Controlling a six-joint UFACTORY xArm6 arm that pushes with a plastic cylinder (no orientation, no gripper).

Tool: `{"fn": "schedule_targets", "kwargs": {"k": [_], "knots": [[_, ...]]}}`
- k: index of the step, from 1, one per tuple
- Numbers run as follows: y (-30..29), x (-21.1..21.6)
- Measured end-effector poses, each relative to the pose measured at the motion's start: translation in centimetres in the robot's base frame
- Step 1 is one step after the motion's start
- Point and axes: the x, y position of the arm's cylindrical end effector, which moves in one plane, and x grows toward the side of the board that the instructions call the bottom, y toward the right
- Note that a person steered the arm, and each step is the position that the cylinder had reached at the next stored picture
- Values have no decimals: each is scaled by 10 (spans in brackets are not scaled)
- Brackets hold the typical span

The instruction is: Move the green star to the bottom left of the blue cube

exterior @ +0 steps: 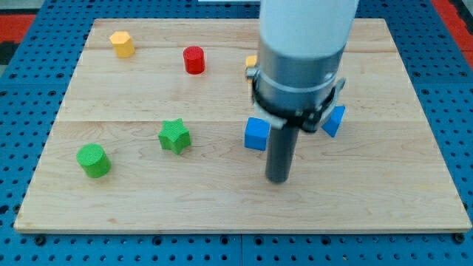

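Approach comes first: my tip rests on the desk just below and right of the blue cube, touching no block. With no fingers on this rod, nothing is held. The green star sits well left of the cube, near the green cylinder. Next, I judge, my tip must circle to the star's left and push it rightward and slightly down.

The arm was a wide white cylinder that ended in a grey metal collar ringed by a black clamp band. Below it hung a straight dark rod, my tip blunt and round.
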Motion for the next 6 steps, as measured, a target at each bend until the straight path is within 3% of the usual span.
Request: {"fn": "schedule_targets", "kwargs": {"k": [1, 2, 3, 4, 5, 6], "knots": [[-84, -2], [-162, -37], [-197, -68], [-166, -103], [-109, -104], [-101, -83]]}}
